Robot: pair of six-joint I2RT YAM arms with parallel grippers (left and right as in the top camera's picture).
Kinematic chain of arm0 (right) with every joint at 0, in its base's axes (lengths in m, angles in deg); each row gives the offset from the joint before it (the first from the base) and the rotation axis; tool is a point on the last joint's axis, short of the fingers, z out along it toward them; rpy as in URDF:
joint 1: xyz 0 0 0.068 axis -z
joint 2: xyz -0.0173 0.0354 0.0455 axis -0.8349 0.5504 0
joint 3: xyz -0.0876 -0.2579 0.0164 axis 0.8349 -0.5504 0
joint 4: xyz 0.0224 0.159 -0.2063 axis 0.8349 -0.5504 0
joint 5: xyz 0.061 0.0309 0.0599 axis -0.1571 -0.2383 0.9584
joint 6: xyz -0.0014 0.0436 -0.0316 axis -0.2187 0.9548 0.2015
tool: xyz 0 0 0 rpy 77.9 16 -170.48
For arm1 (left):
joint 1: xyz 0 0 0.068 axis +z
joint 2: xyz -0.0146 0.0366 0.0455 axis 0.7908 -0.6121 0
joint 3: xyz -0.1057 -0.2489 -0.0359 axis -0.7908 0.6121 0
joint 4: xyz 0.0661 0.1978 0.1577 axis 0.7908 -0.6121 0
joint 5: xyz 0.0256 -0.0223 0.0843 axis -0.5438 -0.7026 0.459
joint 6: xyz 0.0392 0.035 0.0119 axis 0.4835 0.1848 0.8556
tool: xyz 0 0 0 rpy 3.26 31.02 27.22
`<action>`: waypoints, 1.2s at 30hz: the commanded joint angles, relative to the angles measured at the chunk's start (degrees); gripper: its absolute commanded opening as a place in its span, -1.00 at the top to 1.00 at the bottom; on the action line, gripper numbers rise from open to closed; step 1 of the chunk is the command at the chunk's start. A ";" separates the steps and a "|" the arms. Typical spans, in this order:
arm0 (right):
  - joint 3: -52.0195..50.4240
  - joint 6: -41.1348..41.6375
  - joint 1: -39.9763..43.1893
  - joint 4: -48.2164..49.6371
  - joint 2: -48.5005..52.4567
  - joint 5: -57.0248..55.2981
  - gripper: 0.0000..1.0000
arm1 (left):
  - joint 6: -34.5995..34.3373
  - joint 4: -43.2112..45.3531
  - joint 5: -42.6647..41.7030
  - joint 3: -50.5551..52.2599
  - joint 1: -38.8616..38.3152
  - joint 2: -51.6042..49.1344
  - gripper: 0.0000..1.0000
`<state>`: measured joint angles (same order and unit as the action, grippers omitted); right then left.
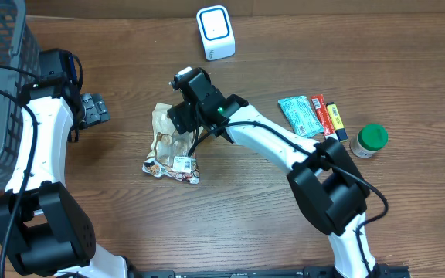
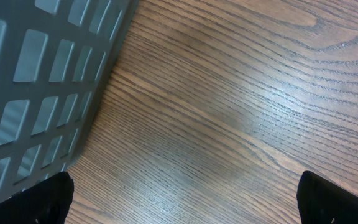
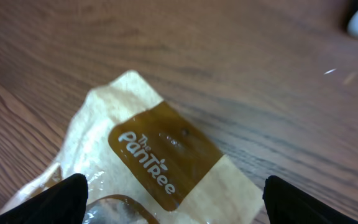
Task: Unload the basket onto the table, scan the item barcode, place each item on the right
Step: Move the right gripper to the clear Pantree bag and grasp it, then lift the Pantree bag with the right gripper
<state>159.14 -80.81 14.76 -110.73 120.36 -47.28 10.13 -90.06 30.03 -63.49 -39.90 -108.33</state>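
With left jaws and right jaws standing open, the snack packet [image 1: 165,144] is lying mid-bench, apparently awaiting presentation to the far-edge scanner [image 1: 215,32].

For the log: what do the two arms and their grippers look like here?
The left arm and right arm have white rounded links joined by bulky black joints, with thin black cables looped alongside. The left gripper and right gripper are black; a small green light glows near the right wrist.
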 commanded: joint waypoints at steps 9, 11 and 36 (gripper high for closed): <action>-0.44 -0.59 0.24 -6.47 3.50 4.02 0.00 | 0.22 0.09 0.59 -0.85 -0.37 0.87 -1.00; -0.37 1.09 0.35 -9.75 3.17 4.02 0.05 | 0.22 0.09 0.59 -0.85 -0.37 0.87 -0.99; -0.20 -2.27 2.23 -27.87 -8.33 10.34 -0.47 | 0.22 0.09 0.59 -0.85 -0.37 0.87 -1.00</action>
<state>159.77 -78.40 17.03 -139.76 113.17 -34.01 10.13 -90.06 30.03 -63.49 -39.90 -108.33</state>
